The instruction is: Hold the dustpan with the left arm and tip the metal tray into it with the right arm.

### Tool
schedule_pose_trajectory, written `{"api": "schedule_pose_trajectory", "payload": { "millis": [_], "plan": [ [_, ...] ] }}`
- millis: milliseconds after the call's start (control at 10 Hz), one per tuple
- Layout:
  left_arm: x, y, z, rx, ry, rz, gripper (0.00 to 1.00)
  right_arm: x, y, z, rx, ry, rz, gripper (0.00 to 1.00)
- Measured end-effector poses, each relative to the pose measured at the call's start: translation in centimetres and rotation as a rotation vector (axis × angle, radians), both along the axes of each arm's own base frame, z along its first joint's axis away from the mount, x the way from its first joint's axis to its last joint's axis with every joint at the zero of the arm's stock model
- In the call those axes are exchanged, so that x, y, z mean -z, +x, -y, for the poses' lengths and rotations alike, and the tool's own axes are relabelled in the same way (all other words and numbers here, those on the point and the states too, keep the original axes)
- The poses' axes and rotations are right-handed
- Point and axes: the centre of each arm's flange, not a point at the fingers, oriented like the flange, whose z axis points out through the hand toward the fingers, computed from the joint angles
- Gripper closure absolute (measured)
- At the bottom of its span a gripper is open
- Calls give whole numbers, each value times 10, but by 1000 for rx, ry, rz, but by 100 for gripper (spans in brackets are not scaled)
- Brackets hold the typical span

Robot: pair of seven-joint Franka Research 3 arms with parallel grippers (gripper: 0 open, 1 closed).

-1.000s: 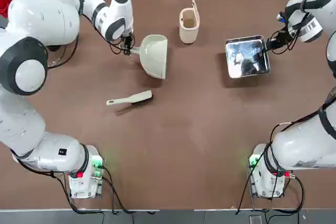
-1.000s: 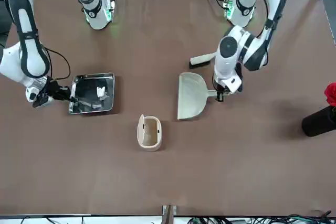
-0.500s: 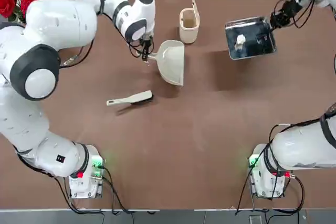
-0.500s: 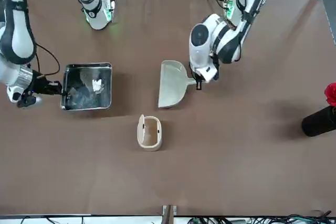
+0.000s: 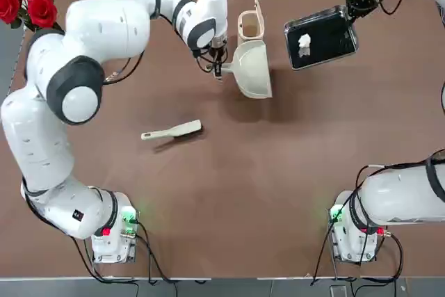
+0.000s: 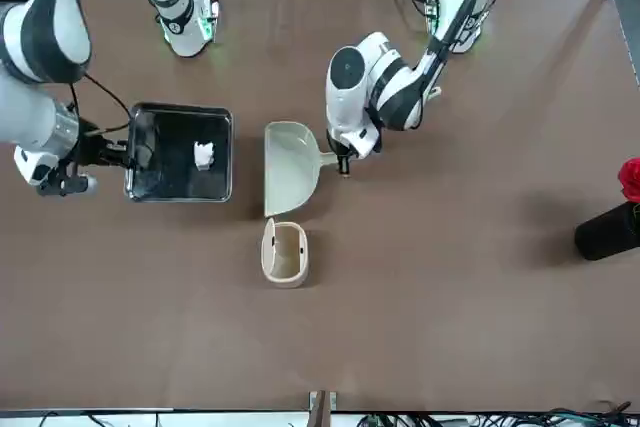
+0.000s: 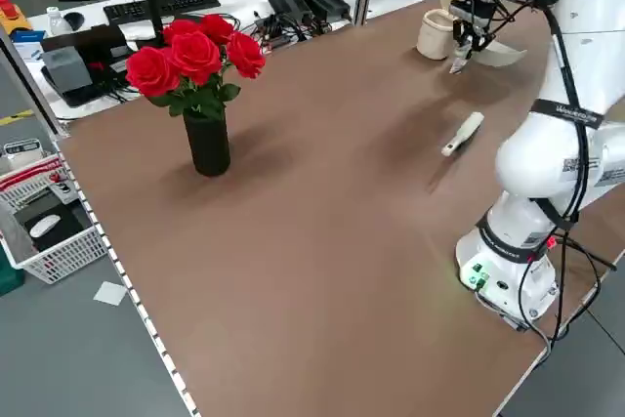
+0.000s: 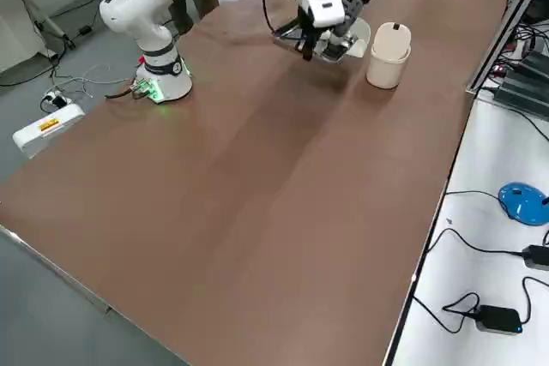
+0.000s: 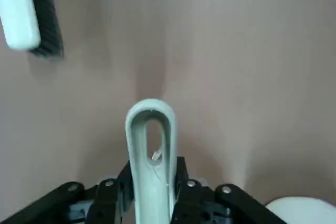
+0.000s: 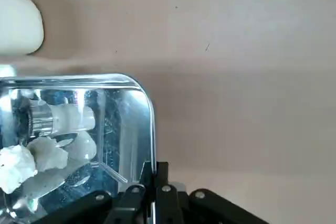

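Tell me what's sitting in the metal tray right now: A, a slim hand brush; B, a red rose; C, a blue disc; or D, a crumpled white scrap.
D: a crumpled white scrap shows against the dark bottom of the metal tray, which the right gripper holds by its rim.

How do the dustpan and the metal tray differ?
The dustpan is matte cream; the metal tray is shiny and reflective. The dustpan has a stubby handle; the tray has only a rim. The tray holds a crumpled white scrap; the dustpan shows none. Both are gripped in pincers.
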Motion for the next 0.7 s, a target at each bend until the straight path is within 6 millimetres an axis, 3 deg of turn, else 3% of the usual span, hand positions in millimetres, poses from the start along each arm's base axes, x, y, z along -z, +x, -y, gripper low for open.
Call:
{"api": "schedule_pose_trajectory", "payload": {
  "millis": [200,400,500,700],
  "plan": [
    [11,2,16,0,-15,-12,68,-20,-16,-63,1,-105,-11,95],
    [9,4,21,-3,-24,-8,68,-40,-34,-126,12,-217,10,95],
    [7,5,21,-5,-26,-6,68,-43,-42,-151,17,-257,33,95],
    [6,7,21,-6,-28,-4,68,-47,-50,-176,8,-330,83,95]
  ]
}}
